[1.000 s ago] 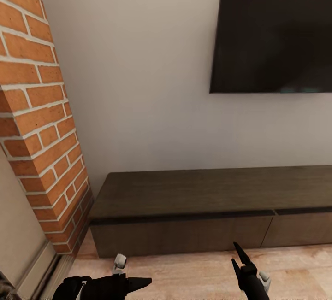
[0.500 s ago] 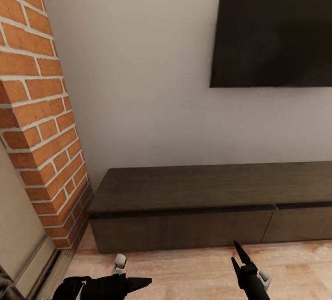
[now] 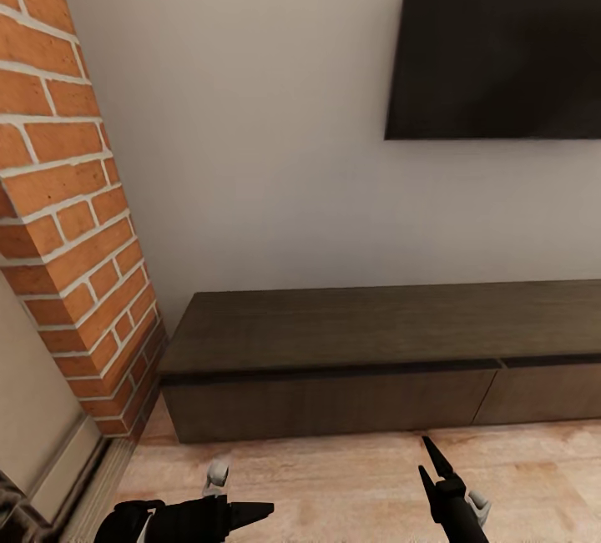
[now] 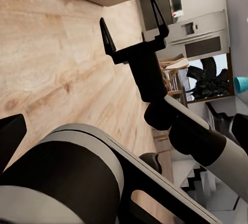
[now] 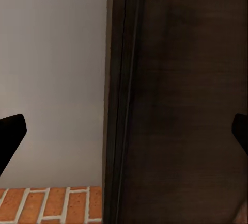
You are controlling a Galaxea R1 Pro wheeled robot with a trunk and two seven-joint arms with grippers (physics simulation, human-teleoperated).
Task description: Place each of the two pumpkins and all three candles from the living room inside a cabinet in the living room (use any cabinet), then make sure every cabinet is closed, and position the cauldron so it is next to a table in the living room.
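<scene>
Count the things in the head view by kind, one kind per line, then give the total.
Cabinet: 1
Television: 1
Brick pillar: 1
Pincers: 2 (left pincer, right pincer)
Total: 5

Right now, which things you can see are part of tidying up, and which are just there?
For the job:
- the cabinet, long, low, dark brown, drawer fronts shut
- the left gripper and right gripper, both empty

Just there:
- the TV on the wall
- the brick column
- the wooden floor
</scene>
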